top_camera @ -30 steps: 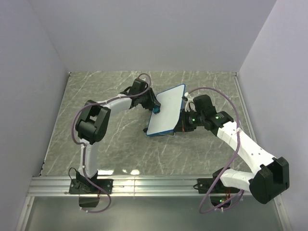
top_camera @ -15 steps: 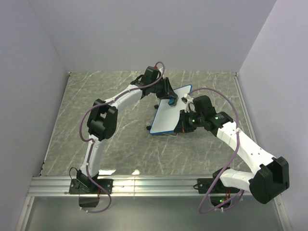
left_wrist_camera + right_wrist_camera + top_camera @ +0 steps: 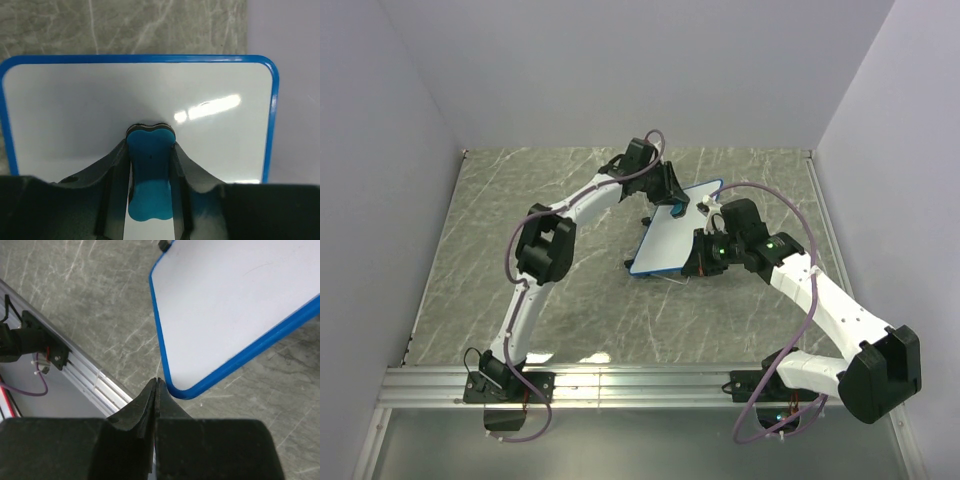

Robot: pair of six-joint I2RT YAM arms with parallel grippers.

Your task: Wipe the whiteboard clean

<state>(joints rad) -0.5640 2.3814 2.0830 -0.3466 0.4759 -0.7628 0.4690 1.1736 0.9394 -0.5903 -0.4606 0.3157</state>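
Sitting mid-table (image 3: pixel 520 190), the whiteboard (image 3: pixel 670 235) shows a plain white face. The left gripper (image 3: pixel 676 208) has its fingers clamped on a blue eraser (image 3: pixel 149 170) pressed on the upper part of the board's face. The right gripper (image 3: pixel 156 385) has its fingers pinched together at the board's 4 o'clock edge.

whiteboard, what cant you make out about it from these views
- Left wrist: the whiteboard has its lower edge hidden behind the left gripper and eraser.
- Right wrist: far side cut off by the frame.
- Top external: faint marks, too small.
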